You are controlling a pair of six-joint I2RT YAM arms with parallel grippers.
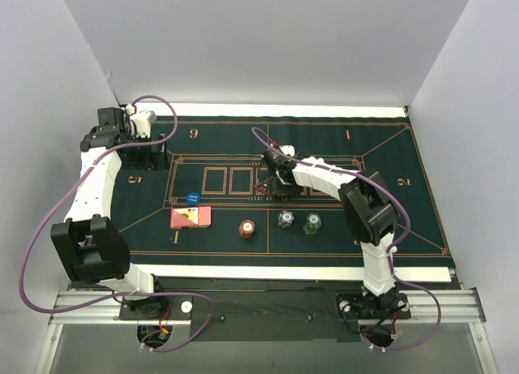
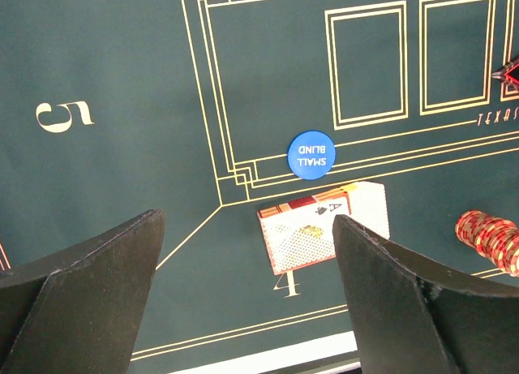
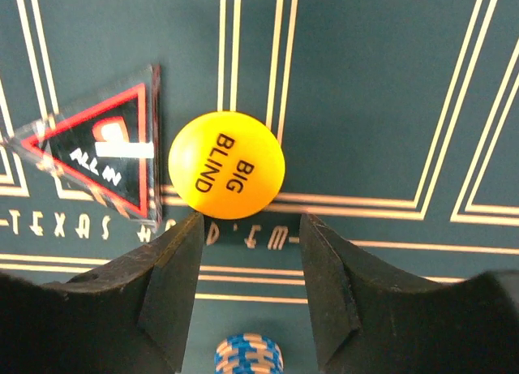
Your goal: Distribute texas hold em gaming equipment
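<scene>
Orange disc (image 3: 226, 165) | just beyond right pincer (image 3: 250, 230) tips | jaws apart

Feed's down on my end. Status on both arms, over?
Left gripper open, hanging over mat. Right gripper open, jaws just short of orange Big Blind disc. All In marker close beside disc.
</scene>
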